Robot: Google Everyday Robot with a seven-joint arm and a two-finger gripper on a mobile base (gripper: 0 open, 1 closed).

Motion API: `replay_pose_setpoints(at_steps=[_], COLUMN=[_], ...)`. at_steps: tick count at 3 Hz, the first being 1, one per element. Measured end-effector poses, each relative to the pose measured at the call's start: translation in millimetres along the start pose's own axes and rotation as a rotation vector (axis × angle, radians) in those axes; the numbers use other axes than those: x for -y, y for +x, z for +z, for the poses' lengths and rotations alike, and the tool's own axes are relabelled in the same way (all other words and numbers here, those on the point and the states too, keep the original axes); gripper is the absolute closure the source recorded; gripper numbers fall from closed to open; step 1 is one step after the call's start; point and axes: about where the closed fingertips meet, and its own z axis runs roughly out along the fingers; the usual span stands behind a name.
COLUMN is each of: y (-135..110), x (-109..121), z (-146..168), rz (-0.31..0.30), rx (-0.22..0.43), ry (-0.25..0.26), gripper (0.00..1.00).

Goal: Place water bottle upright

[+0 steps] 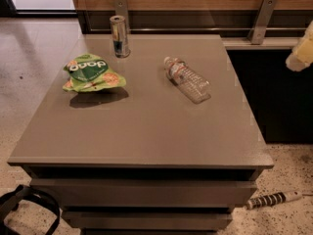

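The water bottle (188, 80) lies on its side on the grey table (146, 131), right of the middle. It is clear and ribbed, and its white cap points to the far left. A pale, blurred part of my gripper (302, 48) shows at the right edge of the camera view. It hangs in the air beyond the table's right side, well apart from the bottle and holding nothing that I can see.
A slim silver-and-blue can (119, 35) stands upright at the table's back. A green snack bag (92, 72) lies at the left. A wooden wall with metal brackets (261, 18) runs behind. A black strap (24, 204) and a striped cable (274, 199) lie on the floor.
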Motion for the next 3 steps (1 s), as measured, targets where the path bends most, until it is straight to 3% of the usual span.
replay_pose_setpoints(at_steps=[2, 3], y=[-54, -75], x=[12, 2], z=[38, 69], rz=[0.196, 0.249], rx=[-0.138, -0.194], ry=[0.025, 0.021], gripper=[0.0, 0.0])
